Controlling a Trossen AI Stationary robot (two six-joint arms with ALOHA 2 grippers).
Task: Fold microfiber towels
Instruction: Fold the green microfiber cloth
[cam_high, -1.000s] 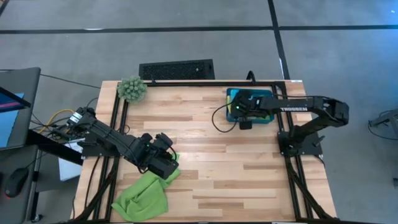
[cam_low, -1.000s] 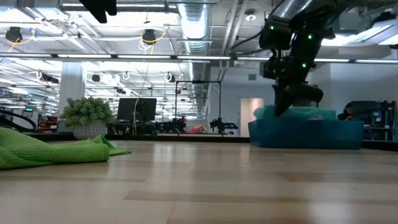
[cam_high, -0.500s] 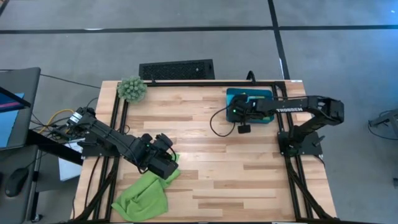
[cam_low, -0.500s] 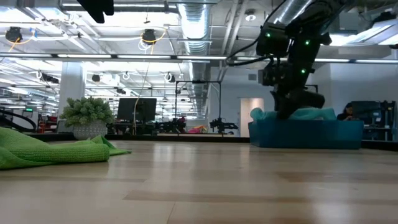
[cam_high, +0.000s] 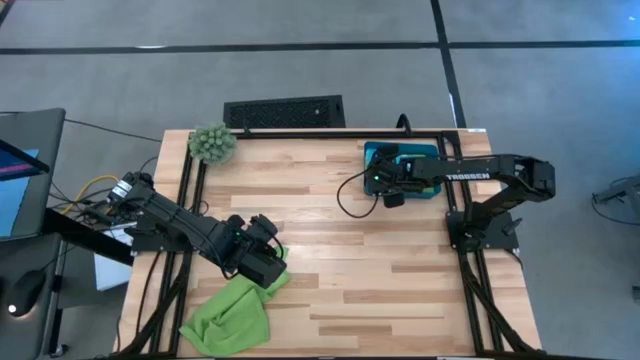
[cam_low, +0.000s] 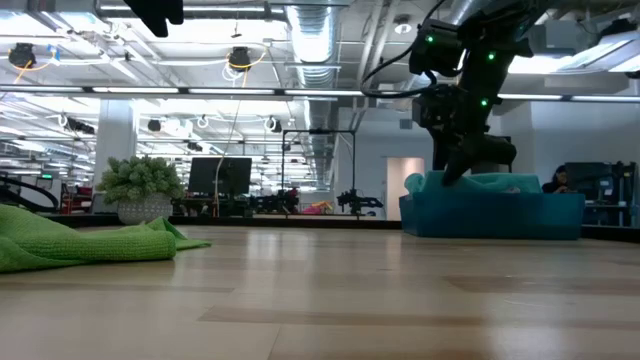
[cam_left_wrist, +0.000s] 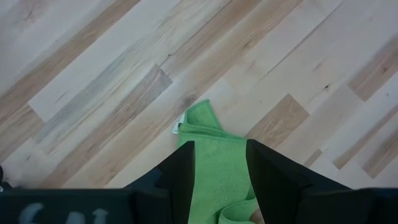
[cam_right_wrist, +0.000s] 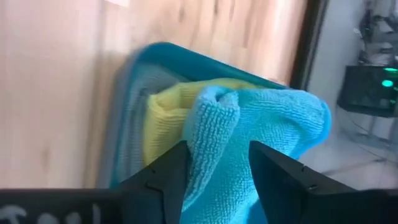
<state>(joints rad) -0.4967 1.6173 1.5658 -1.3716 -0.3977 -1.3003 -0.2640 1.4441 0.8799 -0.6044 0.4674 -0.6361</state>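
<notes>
A lime green towel (cam_high: 228, 315) lies rumpled on the table's near left part, one corner (cam_left_wrist: 200, 118) pointing out onto bare wood. My left gripper (cam_left_wrist: 221, 146) hangs open well above that corner, touching nothing. At the far right stands a teal bin (cam_high: 372, 150) holding a heaped light blue towel (cam_right_wrist: 249, 130) on top of a yellow towel (cam_right_wrist: 165, 109). My right gripper (cam_right_wrist: 217, 149) is open just over the bin, slanting down, with a raised fold of the light blue towel between its fingers. My right gripper's open fingers stand on either side of a raised fold (cam_right_wrist: 214, 109) of the light blue towel, coming at it slanting down from above. I cannot tell whether they touch it. The towel rests heaped in the bin.
A fuzzy green plant ball (cam_high: 212, 143) sits at the far left corner. A black grid-like object (cam_high: 284, 111) lies beyond the far edge. Black frame rails (cam_high: 300, 132) run along the table's far edge and sides. The middle of the table (cam_high: 340, 260) is bare wood.
My right gripper has opened over the bin and rolled a little at the wrist, shifting slightly toward the table's left. The light blue towel stays heaped in the bin.
</notes>
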